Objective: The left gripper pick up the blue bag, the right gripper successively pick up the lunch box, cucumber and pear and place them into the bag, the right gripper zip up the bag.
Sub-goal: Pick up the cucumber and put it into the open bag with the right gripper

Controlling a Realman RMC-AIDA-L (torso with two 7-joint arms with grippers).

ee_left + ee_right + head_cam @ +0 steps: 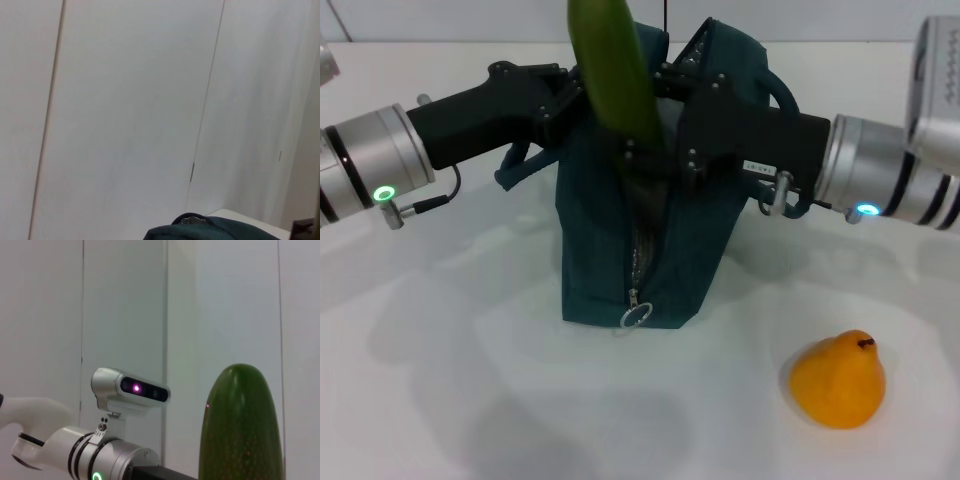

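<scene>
At the upper centre of the head view, the cucumber point(615, 70) stands nearly upright, its long axis close to vertical with the top leaning slightly toward the frame's left, and its lower end sits at the open mouth of the blue bag point(635, 240). The right gripper point(665, 150) comes in from the right edge and appears clamped on the cucumber's lower part, directly above the opening, so the coming move is, by my judgement, a straight descent along that axis. The left gripper point(555, 105) reaches in from the left and appears to be closed on the bag's rim, holding it steady on the worktop point(440, 400). The pear point(838, 380) lies alone at the lower right, nearer the right arm. No lunch box is visible; it may already be inside.
</scene>
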